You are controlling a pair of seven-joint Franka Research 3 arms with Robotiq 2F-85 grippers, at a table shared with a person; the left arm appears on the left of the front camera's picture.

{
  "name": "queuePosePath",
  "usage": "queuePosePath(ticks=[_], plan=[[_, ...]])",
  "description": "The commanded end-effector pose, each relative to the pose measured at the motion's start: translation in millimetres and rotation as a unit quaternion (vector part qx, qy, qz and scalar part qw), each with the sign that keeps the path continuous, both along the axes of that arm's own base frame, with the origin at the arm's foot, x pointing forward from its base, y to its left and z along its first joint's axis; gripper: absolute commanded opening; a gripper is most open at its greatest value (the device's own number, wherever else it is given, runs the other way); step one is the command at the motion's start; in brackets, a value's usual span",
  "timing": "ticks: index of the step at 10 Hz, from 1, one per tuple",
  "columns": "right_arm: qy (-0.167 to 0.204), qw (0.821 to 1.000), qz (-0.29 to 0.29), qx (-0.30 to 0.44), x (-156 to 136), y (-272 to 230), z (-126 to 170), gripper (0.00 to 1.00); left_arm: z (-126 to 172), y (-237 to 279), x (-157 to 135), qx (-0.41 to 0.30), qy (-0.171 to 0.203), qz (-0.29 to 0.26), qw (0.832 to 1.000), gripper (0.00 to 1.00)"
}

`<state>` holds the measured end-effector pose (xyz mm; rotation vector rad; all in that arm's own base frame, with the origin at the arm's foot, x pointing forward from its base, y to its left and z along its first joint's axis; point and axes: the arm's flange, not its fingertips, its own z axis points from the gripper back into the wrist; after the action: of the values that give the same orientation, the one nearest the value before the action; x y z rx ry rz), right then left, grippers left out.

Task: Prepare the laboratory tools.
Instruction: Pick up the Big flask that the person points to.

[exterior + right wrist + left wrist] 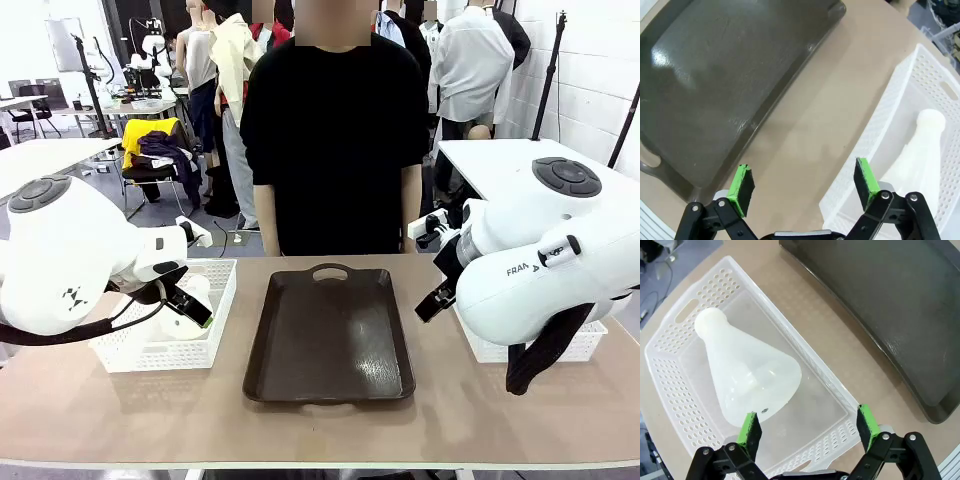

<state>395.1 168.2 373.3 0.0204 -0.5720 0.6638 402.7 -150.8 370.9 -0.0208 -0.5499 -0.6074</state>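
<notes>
Seeing task barely begun, by my judgement: brown tray (pixel 330 345) bare. First flask (pixel 747 370) lies on side in left basket (pixel 670 375), base toward my left gripper (pixel 809 427), which hovers near it, jaws wide apart, empty. Second flask (pixel 920 150) rests in right basket (pixel 900 85); right gripper (pixel 802 187) spread wide, empty, over table (pixel 805 115) between tray and basket. Both pickups left. Print: partial "FRA" on right arm (pixel 540 270); I read no labels on flasks

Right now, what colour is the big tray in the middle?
The tray is dark brown, clearest in the front view.
</notes>
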Motion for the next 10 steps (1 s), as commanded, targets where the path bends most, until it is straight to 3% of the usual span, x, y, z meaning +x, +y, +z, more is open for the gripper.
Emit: queuePosePath(ticks=[1, 10], plan=[[0.000, 1.000, 0.000, 0.000, 0.0, 0.0, 0.0, 1.00, 0.2, 0.0, 0.0, 0.000, 0.000, 0.000, 1.000, 1.00], [0.000, 1.000, 0.000, 0.000, 0.0, 0.0, 0.0, 1.00, 0.2, 0.0, 0.0, 0.000, 0.000, 0.000, 1.000, 1.00]])
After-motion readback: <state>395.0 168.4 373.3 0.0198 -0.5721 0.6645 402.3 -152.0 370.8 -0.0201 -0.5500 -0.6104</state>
